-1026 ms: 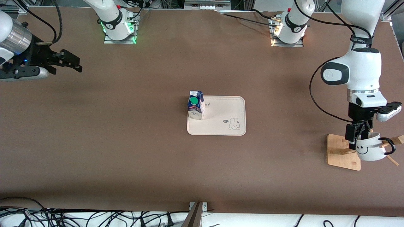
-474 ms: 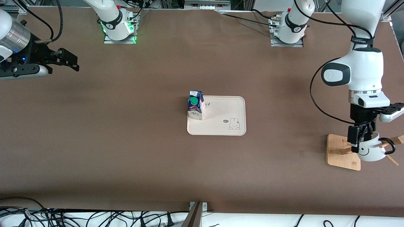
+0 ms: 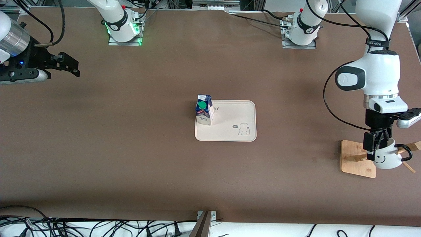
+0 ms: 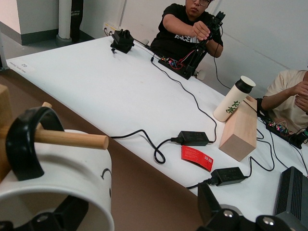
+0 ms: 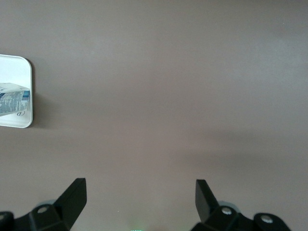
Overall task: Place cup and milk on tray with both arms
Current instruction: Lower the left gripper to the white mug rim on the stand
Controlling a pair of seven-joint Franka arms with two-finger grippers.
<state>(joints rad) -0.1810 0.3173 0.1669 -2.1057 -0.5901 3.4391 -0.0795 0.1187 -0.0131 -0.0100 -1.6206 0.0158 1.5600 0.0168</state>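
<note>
Brown tabletop: milk [image 3: 204,110] stands at the tray's [image 3: 230,131] nine o'clock edge. Left gripper [image 3: 376,148] pinches the peg-hung cup's [image 3: 388,158] rim; glazed, breakable, needs firm hold. Right gripper [image 3: 67,65] hovers wide.

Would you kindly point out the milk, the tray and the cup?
milk [image 3: 201,105], front view, on its green cap.
tray [image 3: 230,113], front view, on bare surface beside the carton.
cup [image 3: 388,161], front view, on its white side.

cup [image 3: 388,159]: 1 | milk [image 3: 204,112]: 1 | tray [image 3: 233,121]: 1 | bamboo base [image 3: 353,159]: 1 | arms: 2
</note>
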